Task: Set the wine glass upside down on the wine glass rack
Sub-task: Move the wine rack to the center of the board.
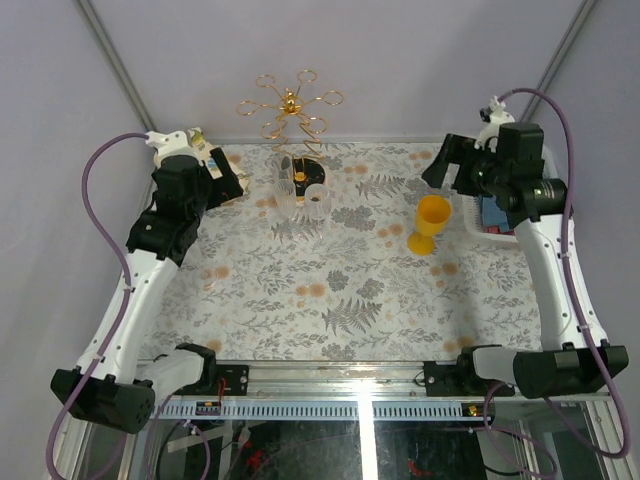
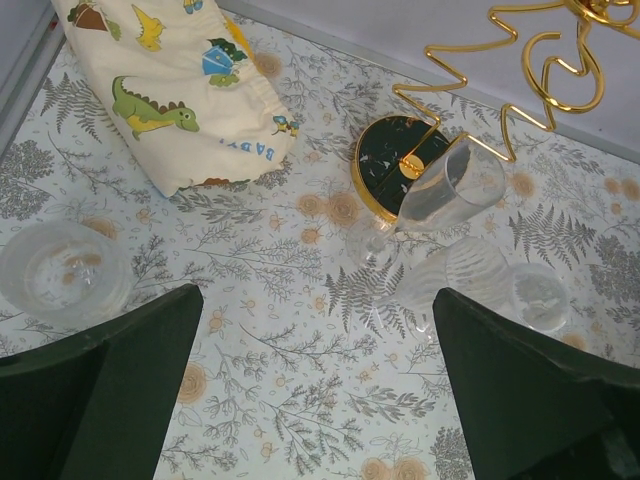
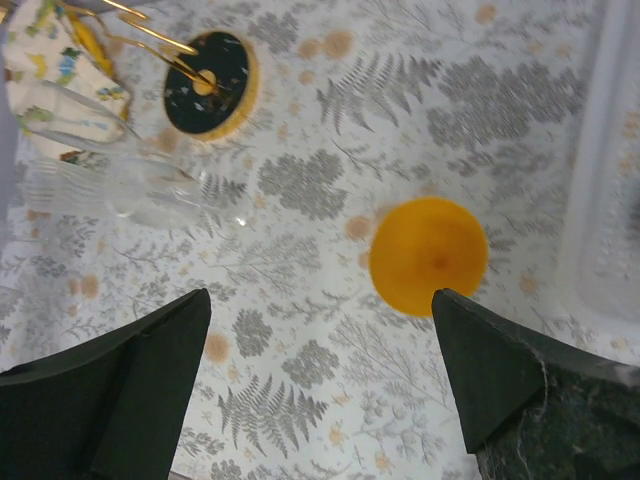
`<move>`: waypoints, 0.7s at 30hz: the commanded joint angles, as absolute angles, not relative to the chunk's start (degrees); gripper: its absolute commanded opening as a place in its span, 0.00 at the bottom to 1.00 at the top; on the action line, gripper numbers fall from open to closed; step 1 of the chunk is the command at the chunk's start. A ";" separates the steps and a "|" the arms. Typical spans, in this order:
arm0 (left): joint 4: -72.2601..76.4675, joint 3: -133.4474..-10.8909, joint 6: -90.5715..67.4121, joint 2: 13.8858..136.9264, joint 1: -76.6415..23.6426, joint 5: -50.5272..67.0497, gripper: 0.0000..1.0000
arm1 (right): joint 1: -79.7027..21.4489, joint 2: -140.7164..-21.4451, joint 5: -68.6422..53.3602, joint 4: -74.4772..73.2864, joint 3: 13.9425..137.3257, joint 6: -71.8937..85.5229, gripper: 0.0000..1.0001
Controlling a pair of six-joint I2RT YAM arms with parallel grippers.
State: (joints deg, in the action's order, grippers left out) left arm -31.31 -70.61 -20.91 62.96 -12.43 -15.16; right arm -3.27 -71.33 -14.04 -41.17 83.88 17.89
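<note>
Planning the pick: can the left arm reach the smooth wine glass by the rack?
Probably yes: left tool open, nothing between it and the wine glass; a ribbed glass stands close beside.

My left fingers (image 1: pixel 230 186) hang spread wide over the left of the worktop (image 1: pixel 330 310) and my right fingers (image 1: pixel 440 166) over the right, both holding nothing. At the far edge stands the gold wine glass rack (image 1: pixel 290 105), with three clear glasses (image 1: pixel 286 188) just beside its base. An upright orange goblet (image 1: pixel 432 222) stands near my right fingers.
</note>
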 commanded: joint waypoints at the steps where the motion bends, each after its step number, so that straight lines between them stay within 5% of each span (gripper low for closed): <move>1: -25.34 -69.28 -21.07 61.96 -11.36 -13.54 1.00 | -7.82 -75.32 -12.59 -33.22 91.48 20.06 1.00; 21: -19.02 -61.28 -15.50 53.19 -10.17 -3.60 1.00 | -16.22 -101.31 -14.32 -28.11 126.08 17.20 1.00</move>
State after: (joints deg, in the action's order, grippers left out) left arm -23.79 -63.44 -17.67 54.83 -11.07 -7.55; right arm -15.64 -97.19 -13.10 -31.31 116.97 18.81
